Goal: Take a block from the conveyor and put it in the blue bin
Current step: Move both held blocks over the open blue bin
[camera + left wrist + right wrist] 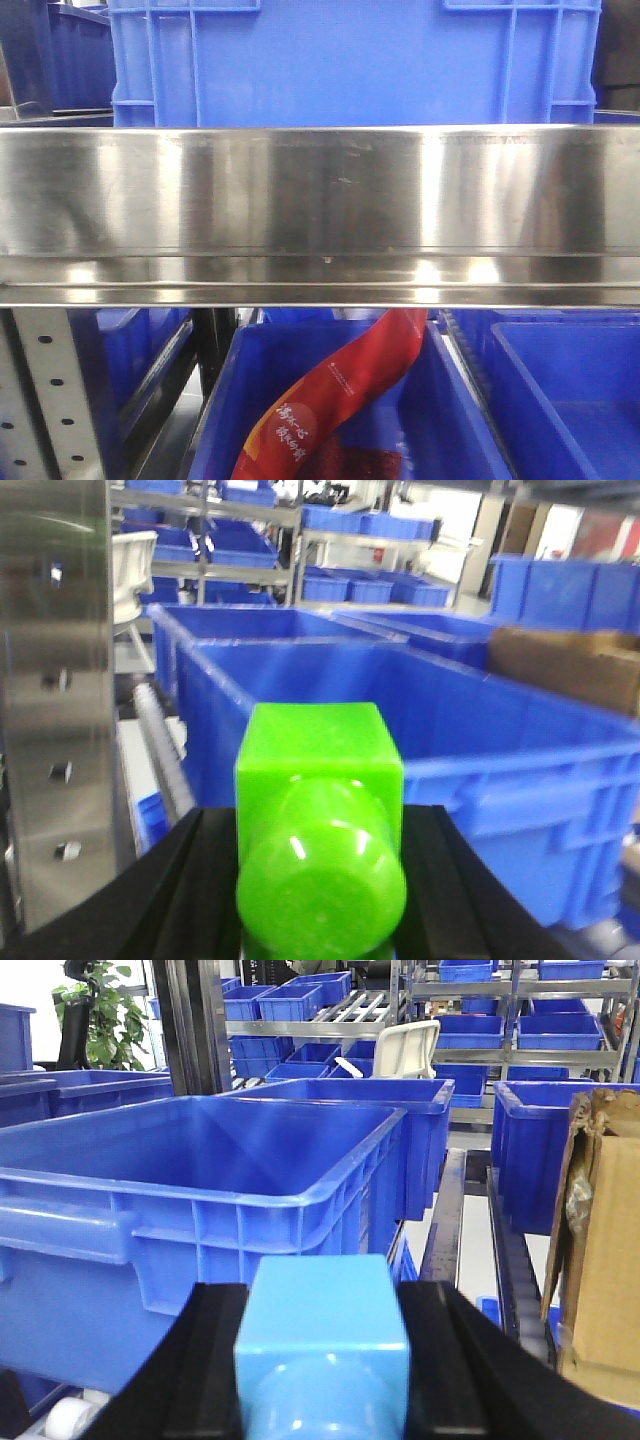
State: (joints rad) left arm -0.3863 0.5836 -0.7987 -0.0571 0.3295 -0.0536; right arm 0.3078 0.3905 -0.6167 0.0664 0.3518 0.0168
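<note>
Left hand (322, 885) around green block (318, 770); right hand (322, 1365) around light-blue block (322, 1305)

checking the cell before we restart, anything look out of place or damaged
A red printed wrapper lies slanted in the blue bin under the steel rail. The cardboard box in the right wrist view looks torn along its edge. Nothing else stands out.
</note>
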